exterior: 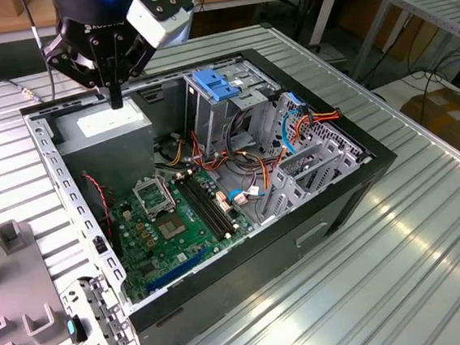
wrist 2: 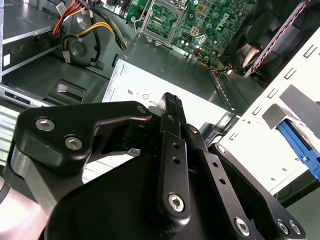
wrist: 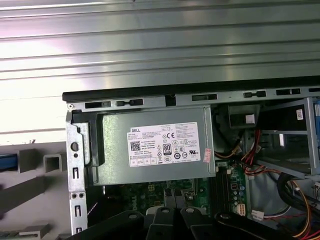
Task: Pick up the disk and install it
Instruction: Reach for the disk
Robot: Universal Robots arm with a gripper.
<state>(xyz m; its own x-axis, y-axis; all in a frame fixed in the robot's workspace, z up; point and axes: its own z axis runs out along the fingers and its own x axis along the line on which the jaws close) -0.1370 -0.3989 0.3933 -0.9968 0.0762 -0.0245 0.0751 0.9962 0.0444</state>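
Observation:
My gripper [exterior: 115, 100] hangs over the far corner of the open computer case [exterior: 361, 180], just above the grey power supply [exterior: 107, 127]. In the second wrist view its black fingers [wrist 2: 170, 107] are pressed together with nothing between them. The power supply's white label [wrist: 165, 145] lies right under the gripper [wrist: 178, 212]. The disk's metal body is out of view. A ribbed blue plastic edge [wrist 2: 296, 146] shows past the case's pale rear wall, and a blue strip [wrist: 7, 162] lies by the grey fixtures. Whether either belongs to the disk, I cannot tell.
Inside the case are the green motherboard [exterior: 169, 219], a drive cage [exterior: 209, 121] topped by a blue latch [exterior: 217, 85], and orange and blue cables [exterior: 291, 130]. Grey fixture blocks [exterior: 12, 234] stand on the ribbed metal table [exterior: 418, 268] at the exterior view's left.

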